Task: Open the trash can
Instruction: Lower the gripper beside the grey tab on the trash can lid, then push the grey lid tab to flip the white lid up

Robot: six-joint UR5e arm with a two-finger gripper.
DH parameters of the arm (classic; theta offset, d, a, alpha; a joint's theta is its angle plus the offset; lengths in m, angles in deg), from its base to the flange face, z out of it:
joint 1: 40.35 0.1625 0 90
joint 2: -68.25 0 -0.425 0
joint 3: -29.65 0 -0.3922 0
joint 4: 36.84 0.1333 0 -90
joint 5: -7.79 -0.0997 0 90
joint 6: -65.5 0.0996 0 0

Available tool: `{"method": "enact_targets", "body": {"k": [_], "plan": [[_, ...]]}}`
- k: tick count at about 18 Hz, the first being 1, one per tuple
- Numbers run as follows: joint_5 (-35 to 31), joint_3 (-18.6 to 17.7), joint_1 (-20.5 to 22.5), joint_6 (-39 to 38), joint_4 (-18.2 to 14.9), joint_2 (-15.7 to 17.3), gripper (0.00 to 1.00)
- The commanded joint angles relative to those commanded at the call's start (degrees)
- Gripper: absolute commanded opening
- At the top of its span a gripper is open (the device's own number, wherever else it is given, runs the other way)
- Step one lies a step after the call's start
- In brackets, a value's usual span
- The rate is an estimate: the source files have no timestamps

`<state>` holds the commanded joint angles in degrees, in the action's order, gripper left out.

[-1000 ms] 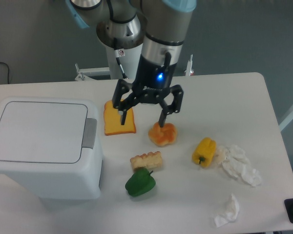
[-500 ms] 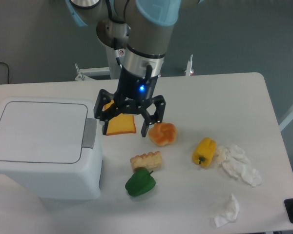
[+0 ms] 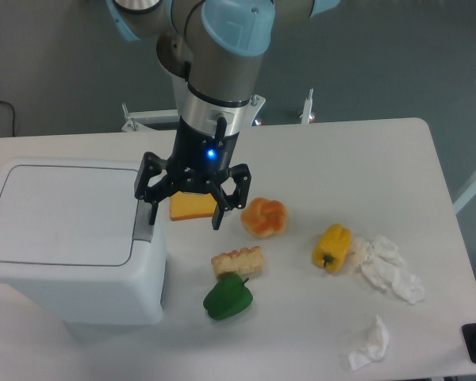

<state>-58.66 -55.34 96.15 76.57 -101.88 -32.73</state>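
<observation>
White trash can [image 3: 63, 238] lid closed, open-jawed tool [image 3: 186, 216] just right

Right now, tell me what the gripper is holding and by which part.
Nothing is held. The gripper is open, its fingers spread and empty, hanging beside the trash can near its grey button tab, above the orange toast slice.

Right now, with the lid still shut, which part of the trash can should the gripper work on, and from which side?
Probably the grey push-button tab on the trash can's right edge, pressed from above. The lid lies flat and flush, offering no lip to pinch. The open gripper already hovers there, one finger at the tab.
</observation>
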Motion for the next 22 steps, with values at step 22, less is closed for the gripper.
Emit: {"method": "enact_targets", "body": {"k": [22], "plan": [[-0.09, -0.79, 0.0, 0.18, 0.0, -0.35, 1.0]]}}
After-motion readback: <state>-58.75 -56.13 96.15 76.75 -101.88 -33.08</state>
